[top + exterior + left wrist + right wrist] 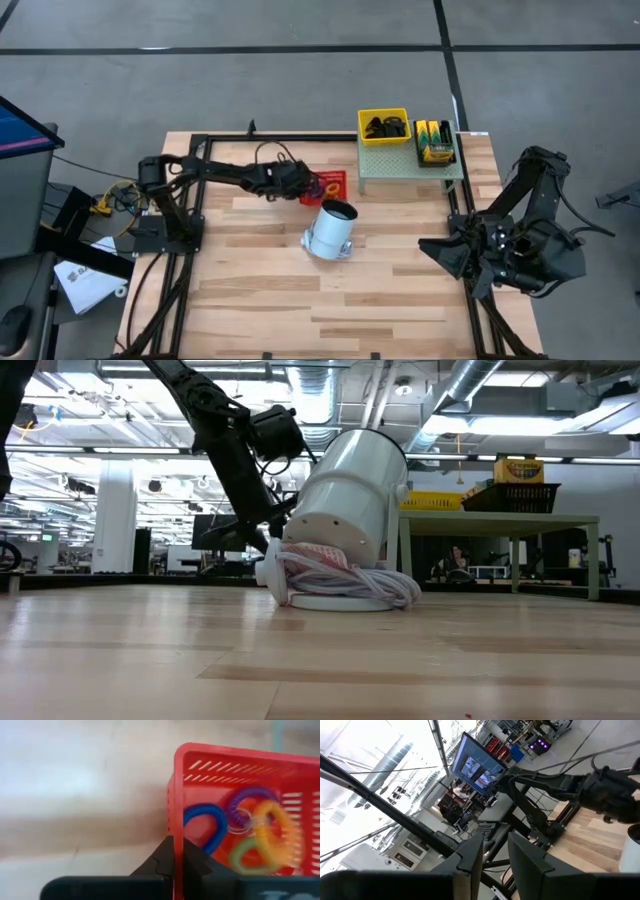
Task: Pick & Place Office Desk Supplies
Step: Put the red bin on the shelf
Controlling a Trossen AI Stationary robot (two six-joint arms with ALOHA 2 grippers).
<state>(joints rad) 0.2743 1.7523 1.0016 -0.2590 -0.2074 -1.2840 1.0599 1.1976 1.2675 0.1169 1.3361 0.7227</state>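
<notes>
**Left gripper clamped on red basket's wall; shelf lies to its right and far side**

Left gripper (305,184) reaches across from the left edge of the table. Wrist view: its two dark fingers (192,862) are pinched together on the near wall of the red basket (176,795), one inside, one outside. Grasping the basket's wall, not the contents.

Basket holds coiled rings (260,827): blue, purple, yellow-orange, green, tangled together toward the side away from the pinched wall.

High view: red basket (331,185) sits just beyond the fingertips, to the gripper's right, with the white cylindrical container (331,230) lying tipped just nearer than it. The green shelf (395,160) stands to the right and slightly farther, carrying a yellow bin (384,114) of black clips and a dark tray of crayon boxes (433,141).

Judgement: left arm is plainly the nearer one; any carry toward the shelf runs rightward and up.

Right gripper (436,250) waits at the table's right edge, well apart, fingers spread with a gap between them.
</notes>
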